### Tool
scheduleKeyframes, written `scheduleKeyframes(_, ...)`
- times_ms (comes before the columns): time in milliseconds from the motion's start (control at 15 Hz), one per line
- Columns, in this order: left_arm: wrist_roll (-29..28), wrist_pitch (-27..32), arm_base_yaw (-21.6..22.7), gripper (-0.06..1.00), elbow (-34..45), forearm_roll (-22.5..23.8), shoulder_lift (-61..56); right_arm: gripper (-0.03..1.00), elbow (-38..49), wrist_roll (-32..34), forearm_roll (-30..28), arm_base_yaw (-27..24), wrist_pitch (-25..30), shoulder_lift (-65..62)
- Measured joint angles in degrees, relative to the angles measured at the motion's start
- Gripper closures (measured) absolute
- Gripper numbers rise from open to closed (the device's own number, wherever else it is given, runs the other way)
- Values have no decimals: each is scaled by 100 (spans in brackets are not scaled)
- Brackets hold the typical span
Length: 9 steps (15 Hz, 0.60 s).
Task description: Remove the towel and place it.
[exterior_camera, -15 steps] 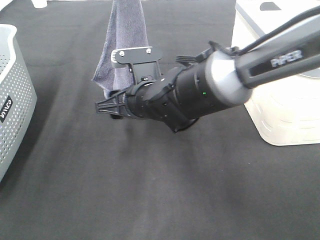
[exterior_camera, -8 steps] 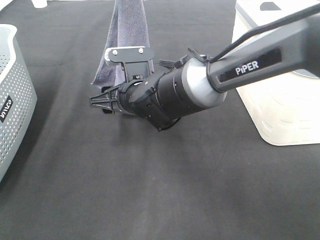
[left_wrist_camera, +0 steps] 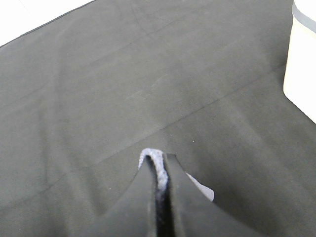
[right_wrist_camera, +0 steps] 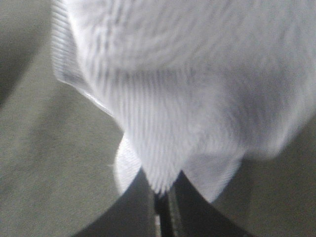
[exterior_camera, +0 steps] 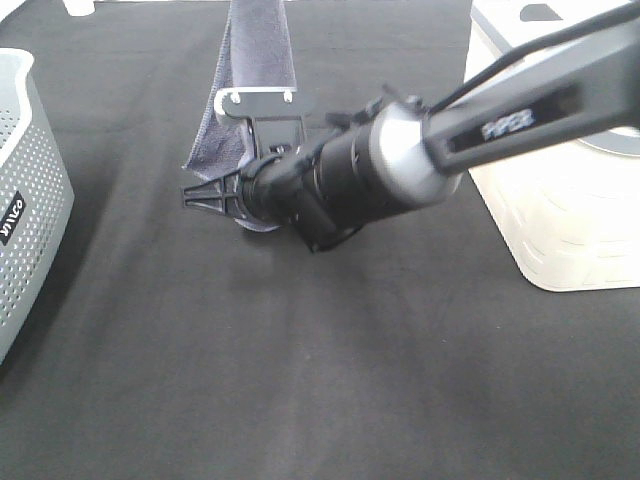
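Note:
The grey-lavender towel [exterior_camera: 256, 60] hangs down from above the black mat, its top out of the exterior high view. My right gripper [exterior_camera: 192, 194] reaches across from the right and is shut on the towel's lower edge. In the right wrist view the towel [right_wrist_camera: 187, 98] fills the picture, pinched between the closed dark jaws of my right gripper [right_wrist_camera: 163, 195]. In the left wrist view my left gripper [left_wrist_camera: 163, 170] is shut on a fold of the towel [left_wrist_camera: 152, 159], high over the mat.
A grey perforated basket [exterior_camera: 30, 190] stands at the left edge. A cream bin [exterior_camera: 560, 220] stands at the right, also seen as the cream bin [left_wrist_camera: 302, 74] in the left wrist view. Black mat [exterior_camera: 300, 380] covers the table.
My right gripper stayed almost in place and closed on the towel's lower edge; its jaws were open in the earlier frames. The towel's bottom is now gathered at the fingers.

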Motion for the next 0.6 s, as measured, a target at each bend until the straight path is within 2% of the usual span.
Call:
scheduleKeyframes(133, 149, 0, 11, 94, 0, 0, 0, 95, 149, -1455, 1026, 0, 264, -350)
scheduleKeyframes(200, 178, 0, 29, 94, 0, 0, 0, 95, 241, -1914, 1312, 0, 355, -464)
scheduleKeyframes(333, 223, 6, 120, 94, -115, -201, 0, 95, 859, -3426, 1713, 0, 573, -1037)
scheduleKeyframes(400, 229, 6, 235, 94, -246, -407, 0, 95, 1106, -3684, 1753, -29, 705, -1272)
scheduleKeyframes(467, 252, -23, 367, 94, -321, -682, -6, 95, 1381, -3724, 1793, -223, 1312, -1730)
scheduleKeyframes(533, 252, -23, 367, 94, -321, -682, -6, 95, 1381, -3724, 1793, -223, 1312, -1730)
scheduleKeyframes(600, 275, -29, 464, 94, -327, -882, -6, 95, 1621, -3604, 1811, -630, 2217, -2166)
